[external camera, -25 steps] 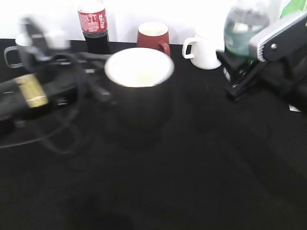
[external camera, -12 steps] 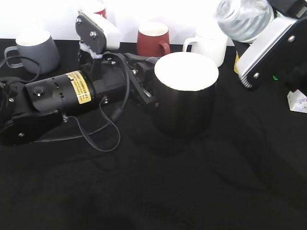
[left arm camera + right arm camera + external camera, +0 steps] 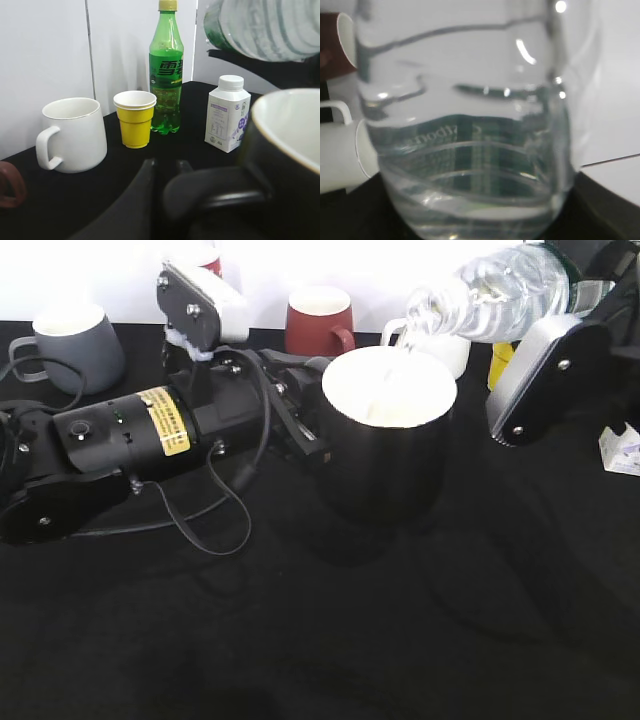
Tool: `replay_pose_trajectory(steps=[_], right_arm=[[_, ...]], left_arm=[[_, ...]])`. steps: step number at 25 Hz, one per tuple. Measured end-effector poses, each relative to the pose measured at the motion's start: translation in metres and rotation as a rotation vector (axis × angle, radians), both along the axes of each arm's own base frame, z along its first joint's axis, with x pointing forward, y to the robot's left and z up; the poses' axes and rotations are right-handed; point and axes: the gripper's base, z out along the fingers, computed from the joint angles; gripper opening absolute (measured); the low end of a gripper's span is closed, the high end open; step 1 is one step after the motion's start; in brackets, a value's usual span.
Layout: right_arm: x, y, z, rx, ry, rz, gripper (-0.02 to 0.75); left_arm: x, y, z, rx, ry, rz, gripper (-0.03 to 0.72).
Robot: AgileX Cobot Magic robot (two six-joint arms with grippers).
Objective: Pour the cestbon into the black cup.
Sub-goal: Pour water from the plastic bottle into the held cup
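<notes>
**Bottle mouth over the cup rim, pour under way**

The cestbon [image 3: 500,285] lies tilted nearly flat, its long axis running from the right claw [image 3: 560,300] down-left to the mouth, which hangs just above the far rim of the black cup [image 3: 385,455]. The right claw is closed round the bottle's base end. The left claw [image 3: 300,425] sits against the cup's handle side, seemingly clamped on the handle, though its tips are hidden. The bottle is clear, ribbed, part full; the cup is held upright above the table [image 3: 320,640], white inside.
</notes>
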Motion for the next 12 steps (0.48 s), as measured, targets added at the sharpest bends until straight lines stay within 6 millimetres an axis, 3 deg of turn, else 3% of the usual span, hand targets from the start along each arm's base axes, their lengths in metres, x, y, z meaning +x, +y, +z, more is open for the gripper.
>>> replay_pose_trajectory(steps=[12], right_arm=[[0.0001,-0.0057,0.0079,-0.07,-0.119,-0.085,0.496]], left_arm=[[-0.0001,-0.0001,-0.0005,0.005,0.003,0.001,0.07]])
